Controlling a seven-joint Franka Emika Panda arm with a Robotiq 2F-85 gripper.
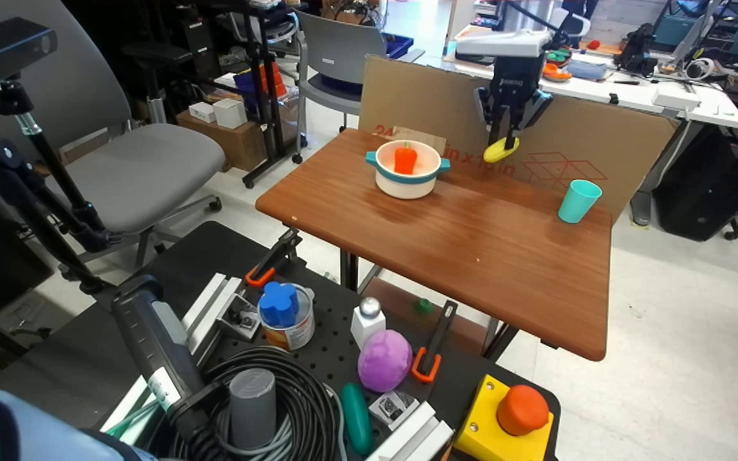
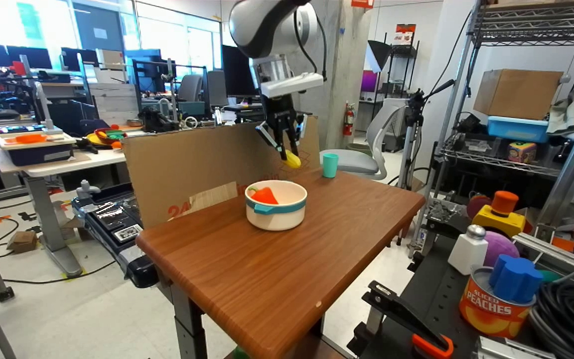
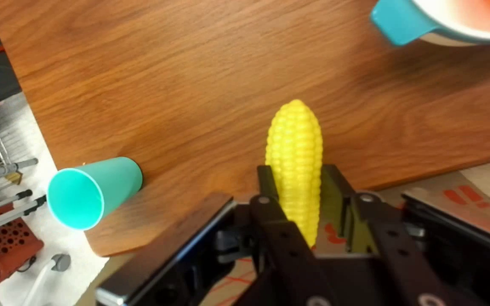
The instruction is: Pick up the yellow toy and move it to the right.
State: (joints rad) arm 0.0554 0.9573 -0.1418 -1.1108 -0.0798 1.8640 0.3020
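Holding the yellow toy (image 3: pixel 294 144) up off the worktop (image 1: pixel 471 237), your tool (image 1: pixel 502 141) is closed down to the toy's thickness, a finger pad (image 3: pixel 266 180) against each flank. The toy hangs near the long edge where the cardboard panel (image 1: pixel 625 141) stands, between the white bowl (image 1: pixel 405 189) and the teal cup (image 1: pixel 579 202).

Surroundings: the bowl, teal-banded, holds an orange pepper (image 1: pixel 405 158). The cup stands upright near a short end of the worktop, on the side of the toy away from the bowl; along that side it is your obstacle. The panel rises behind the tool in both exterior views and blocks you that way. Well apart from the toy, a black bench (image 1: pixel 334 349) carries a white shaker (image 1: pixel 367 325), a purple lump (image 1: pixel 384 360) and a yellow box (image 1: pixel 487 442) with a red button (image 1: pixel 523 410).

View comparison: the wrist view gives you rows of kernel-like bumps on the toy; in both exterior views it is too small to show them. The wrist view cuts the bowl down to one handle (image 3: pixel 404 21) and part of the rim; both exterior views show you the whole bowl. In an exterior view you can read SLICED PEACHES on a can (image 2: pixel 494 309). In an exterior view you find a dark green oblong (image 1: pixel 357 419) lying on the bench.
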